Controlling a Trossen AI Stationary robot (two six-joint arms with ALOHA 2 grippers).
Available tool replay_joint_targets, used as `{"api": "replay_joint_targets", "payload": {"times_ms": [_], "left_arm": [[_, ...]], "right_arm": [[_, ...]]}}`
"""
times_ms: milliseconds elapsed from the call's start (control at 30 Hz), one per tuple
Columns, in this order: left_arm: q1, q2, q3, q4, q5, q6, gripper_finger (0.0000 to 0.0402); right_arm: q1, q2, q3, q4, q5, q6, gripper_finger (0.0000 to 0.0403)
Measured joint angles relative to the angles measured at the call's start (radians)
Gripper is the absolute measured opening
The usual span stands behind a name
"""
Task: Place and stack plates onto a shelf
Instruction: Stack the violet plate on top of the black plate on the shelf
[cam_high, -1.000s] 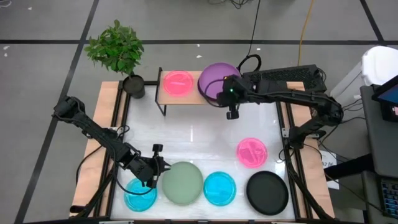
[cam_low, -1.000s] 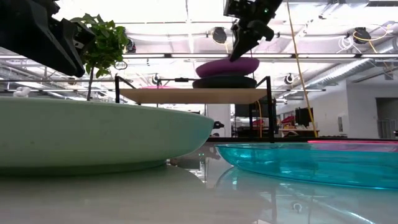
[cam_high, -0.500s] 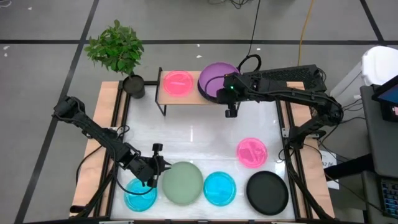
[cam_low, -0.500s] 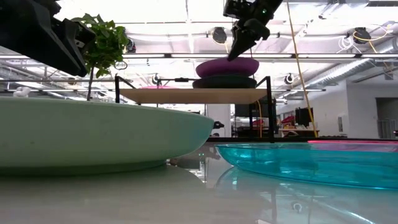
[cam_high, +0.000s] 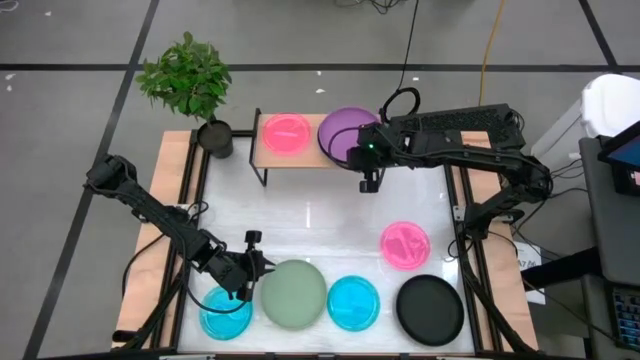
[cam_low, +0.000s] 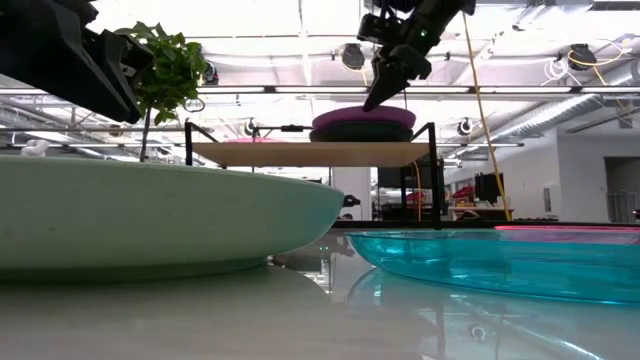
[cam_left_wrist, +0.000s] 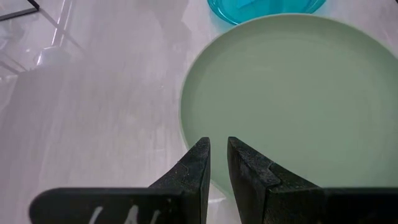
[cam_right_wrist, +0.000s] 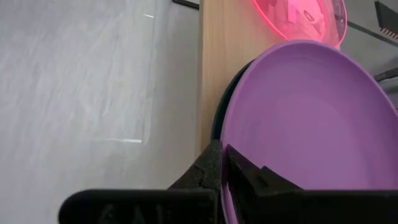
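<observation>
Purple plate (cam_high: 347, 130) lying on a dark plate on shelf (cam_high: 300, 157), right gripper (cam_high: 368, 170) still closed on its rim; left gripper (cam_high: 243, 283), fingers narrowly parted, empty, waiting well off shelf beside sage plate (cam_high: 293, 293).

floor: grey, smooth floor (cam_high: 80, 180) crossed by dark lines, seen all round the rig from above
surface: glossy white surface (cam_high: 310, 215) with light wooden edge strips and dark frame rails at its sides
plant: leafy green potted plant (cam_high: 188, 75) in a dark pot at the surface's far left corner
cables: a black cable (cam_high: 408, 50) and a yellow cable (cam_high: 487, 45) running across the floor beyond the surface
ceiling: white pipes and ducts (cam_low: 590, 95) under bright overhead lights
far room: white walls, with dark equipment (cam_low: 490, 190) standing in the distance
</observation>
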Motion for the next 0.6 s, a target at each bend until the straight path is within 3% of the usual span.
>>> {"api": "replay_joint_targets", "payload": {"times_ms": [600], "left_arm": [[0.0,0.0,0.0,0.0,-0.001,-0.001,0.0063]], "right_arm": [[0.0,0.0,-0.005,0.02,0.0,0.017,0.0038]]}}
